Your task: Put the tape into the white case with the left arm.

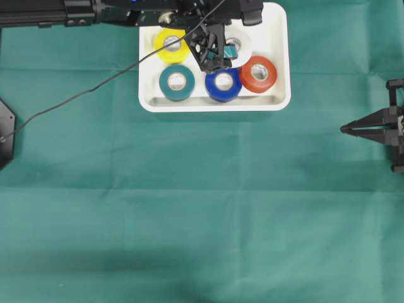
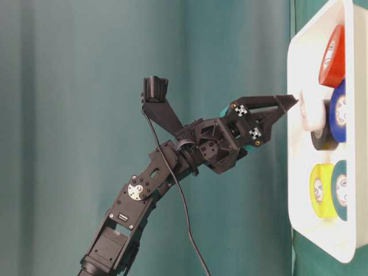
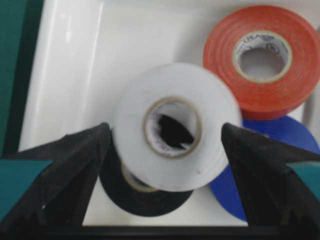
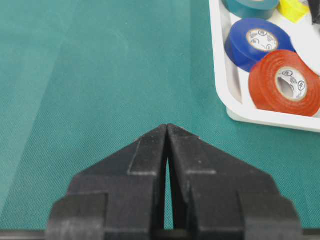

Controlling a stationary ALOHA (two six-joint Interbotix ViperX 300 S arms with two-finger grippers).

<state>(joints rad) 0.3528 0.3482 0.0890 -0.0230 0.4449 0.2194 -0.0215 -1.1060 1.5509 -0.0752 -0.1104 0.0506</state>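
I've got the left gripper [image 3: 170,150] spread wide over the white case [image 1: 278,57]. In the left wrist cam both fingers [image 3: 65,170] stand either side of the white tape [image 3: 172,125] w/ the jaws wide open, so nothing is clamped; the roll sits free between them, roughly centred. The white tape lies tilted inside the case, leaning on top of a black tape [image 3: 145,200], its lower edge also over the blue tape [image 3: 272,150].

Rel. to the white case: the red tape [image 1: 258,74] is in the near-right part, blue tape just left of it and touching it, teal tape [image 1: 177,83] in the near-left part, yellow tape [image 1: 170,45] in the far-left part. White tape is in the far-middle part, partly hidden in the overhead cam by the left arm [image 1: 95,11], which comes in along the far edge from the left of the case. Its cable [image 1: 76,98] trails over the green cloth [image 1: 202,208] left of the case.

Table-level cam shows the left gripper's tips reaching right at the case interior, by the white roll.

Right gripper [image 4: 167,131] is well apart from the case, out to its right over bare cloth; jaws pressed together at the tips, holding nothing.
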